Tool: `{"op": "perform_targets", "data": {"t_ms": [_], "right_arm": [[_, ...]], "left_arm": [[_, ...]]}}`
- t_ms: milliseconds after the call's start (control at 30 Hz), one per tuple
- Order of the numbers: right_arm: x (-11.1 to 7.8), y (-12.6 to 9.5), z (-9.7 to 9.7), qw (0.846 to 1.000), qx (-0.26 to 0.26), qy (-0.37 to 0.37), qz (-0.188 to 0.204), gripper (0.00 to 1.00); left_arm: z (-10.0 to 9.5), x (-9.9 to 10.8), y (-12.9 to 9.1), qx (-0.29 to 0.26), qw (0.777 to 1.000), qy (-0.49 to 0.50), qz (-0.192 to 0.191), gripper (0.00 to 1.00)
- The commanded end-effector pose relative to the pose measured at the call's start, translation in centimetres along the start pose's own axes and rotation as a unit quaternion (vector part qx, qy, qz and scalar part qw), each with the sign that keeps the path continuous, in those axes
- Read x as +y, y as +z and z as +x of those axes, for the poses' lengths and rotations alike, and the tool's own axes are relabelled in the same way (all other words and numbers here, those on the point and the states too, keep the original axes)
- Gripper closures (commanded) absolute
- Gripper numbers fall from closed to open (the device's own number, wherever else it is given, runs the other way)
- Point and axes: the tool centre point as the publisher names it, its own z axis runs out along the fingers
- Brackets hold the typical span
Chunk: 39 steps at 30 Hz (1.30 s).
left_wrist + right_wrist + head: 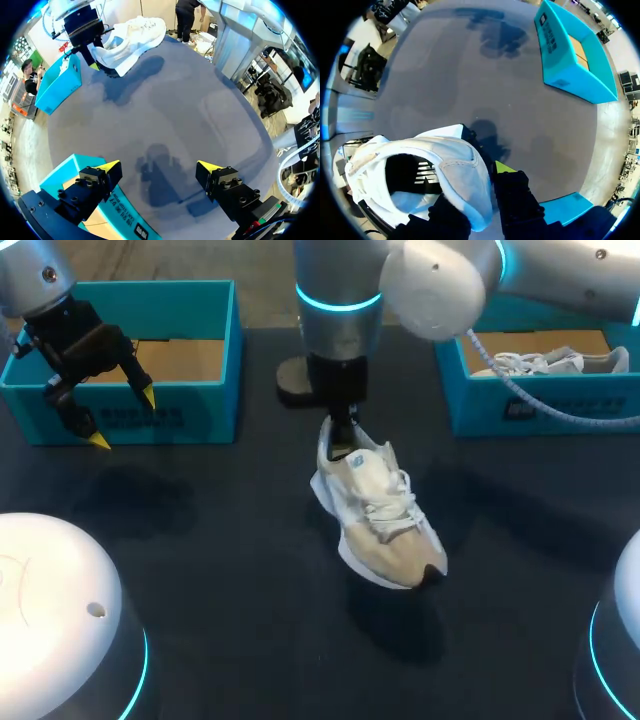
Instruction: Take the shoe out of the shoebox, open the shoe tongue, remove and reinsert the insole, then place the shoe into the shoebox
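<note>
A white and beige shoe (pixel 380 520) hangs above the middle of the dark table, toe pointing toward the front edge, its shadow below it. My right gripper (pixel 343 430) is shut on the shoe's heel collar. In the right wrist view one yellow-tipped finger (pixel 502 166) presses outside the heel of the shoe (pixel 455 170) and the other is hidden inside it. My left gripper (pixel 123 418) stands open and empty over the front wall of the left teal shoebox (pixel 190 420). The left wrist view shows its gripper (pixel 159 166) spread wide, with the shoe (pixel 132 37) far ahead.
A second teal shoebox (pixel 540 405) at the back right holds another white shoe (pixel 540 362). A dark flat piece (pixel 292 380) sticks out from the wrist of my right arm. White domes (pixel 50 610) stand at the front corners.
</note>
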Motion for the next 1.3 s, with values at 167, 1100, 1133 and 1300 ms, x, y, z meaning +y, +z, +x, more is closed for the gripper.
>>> {"op": "perform_targets", "data": {"t_ms": [167, 1100, 1133, 1300], "right_arm": [[-0.5, -0.2, 0.4, 1.000, -0.003, 0.000, -0.005, 1.00], [-8.3, -6.1, -6.3, 0.998, -0.013, 0.031, 0.049, 1.00], [-8.7, -6.3, -6.7, 0.998, -0.014, 0.034, 0.050, 1.00], [-10.7, -7.2, -8.4, 0.998, -0.018, 0.037, 0.050, 1.00]], "left_arm": [[0.0, 0.0, 0.0, 0.001, 1.000, 0.000, -0.002, 0.00], [-1.4, 5.1, -4.9, -0.041, 0.979, -0.198, -0.027, 0.00], [-1.5, 5.5, -5.4, -0.051, 0.973, -0.222, -0.036, 0.00], [-1.5, 6.5, -6.7, -0.062, 0.942, -0.318, -0.084, 0.00]]}}
